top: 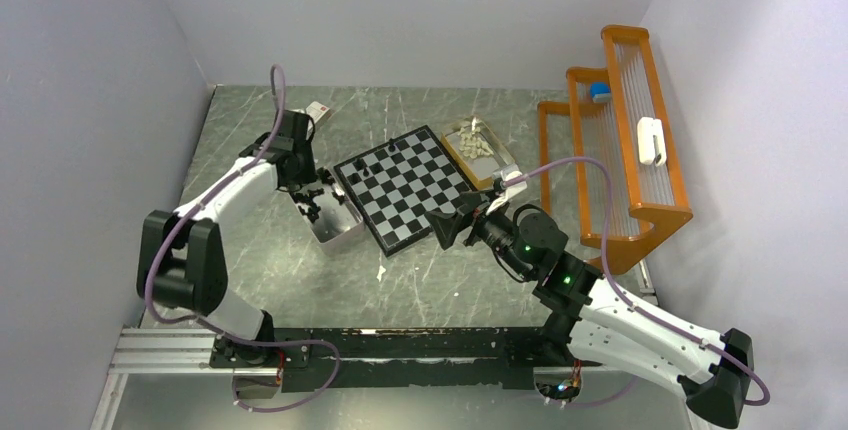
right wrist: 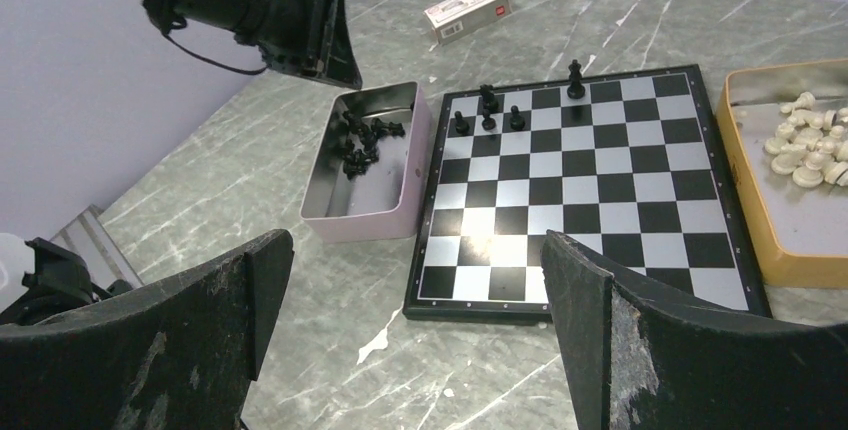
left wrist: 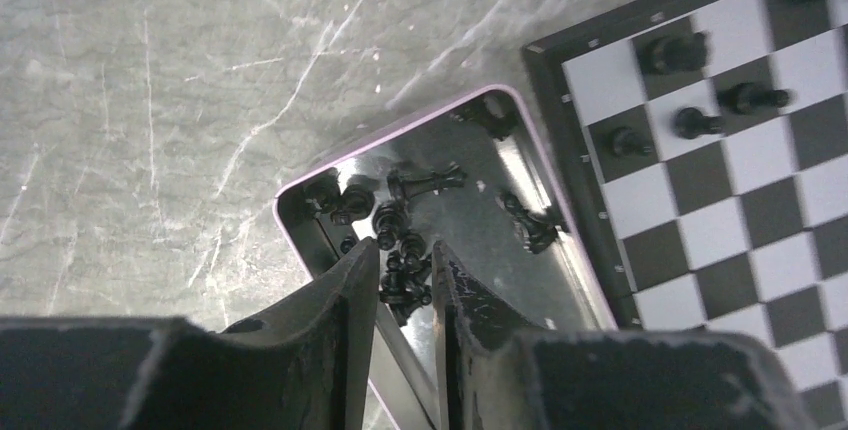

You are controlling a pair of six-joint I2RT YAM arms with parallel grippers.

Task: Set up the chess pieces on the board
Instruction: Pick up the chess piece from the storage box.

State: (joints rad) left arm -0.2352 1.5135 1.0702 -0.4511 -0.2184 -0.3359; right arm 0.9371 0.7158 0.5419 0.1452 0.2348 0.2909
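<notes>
1. Directly beneath the left pincer (left wrist: 403, 250): a pale pink box (left wrist: 470, 225), rectangular with rounded corners and a pale rim, mirror-bright metal inside. Holds a loose heap of black chess pieces (left wrist: 405, 285), most of them lying on their sides.
2. Left pincer narrowed to a slim gap, tips held above the box over the heap, with pieces showing in the gap. Cannot tell whether any is gripped. Free there above the box wall and the pieces.
3. Beyond that pincer, well apart on the grey marbled table (top: 420, 280): a small carton (top: 318, 110), white with red print.
4. Right of the left pincer, tight against the box's long side: the board (top: 410, 190), flat and square, with glossy black and pale checks inside a thin dark rim. Carries a few black pieces, upright, in the corner nearest that pincer.
5. Right pincer (right wrist: 415, 245) spread wide, with nothing between its dark, scuffed fingers (right wrist: 640, 340). Hangs high at the board's near edge, facing across the checks.
6. Ahead and to the right of the right pincer, just beside the board: a tan tray (right wrist: 750, 200) with a shiny floor. Holds a bunch of cream-white pieces (right wrist: 808, 150).
7. Farther right of that pincer, along the wall: an orange rack (top: 650, 218), stepped, strung with thin rods.
</notes>
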